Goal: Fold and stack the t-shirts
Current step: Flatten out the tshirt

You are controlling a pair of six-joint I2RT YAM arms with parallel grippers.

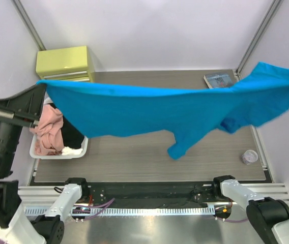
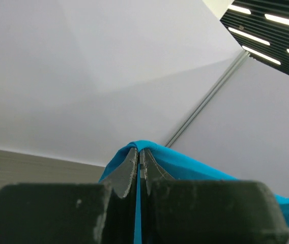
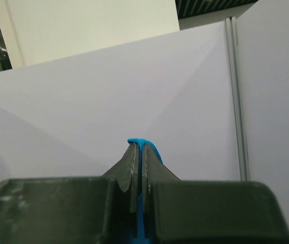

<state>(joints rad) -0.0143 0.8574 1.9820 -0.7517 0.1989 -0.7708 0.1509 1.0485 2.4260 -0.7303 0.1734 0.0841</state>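
Holds the turquoise t-shirt (image 1: 149, 114) spread high over the worktop (image 1: 134, 160), clenched in the left pincer (image 2: 138, 152) and right pincer (image 3: 138, 148), apparently with a sleeve dangling.

The spread t-shirt (image 1: 160, 114) hangs above the counter (image 1: 134, 157), from its left side across to its right side. A basket (image 1: 58, 155) holding crumpled shirts (image 1: 50, 132) stands at the counter's left edge. A small drawer unit (image 1: 65, 63) stands behind the far left corner. A book (image 1: 218, 80) lies on the far right corner, and a small round thing (image 1: 249, 156) lies near the right edge.

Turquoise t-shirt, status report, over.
Left gripper shut on turquoise t-shirt. Right gripper shut on its other end. Shirt stretched in the air above table. Book on table by right end.
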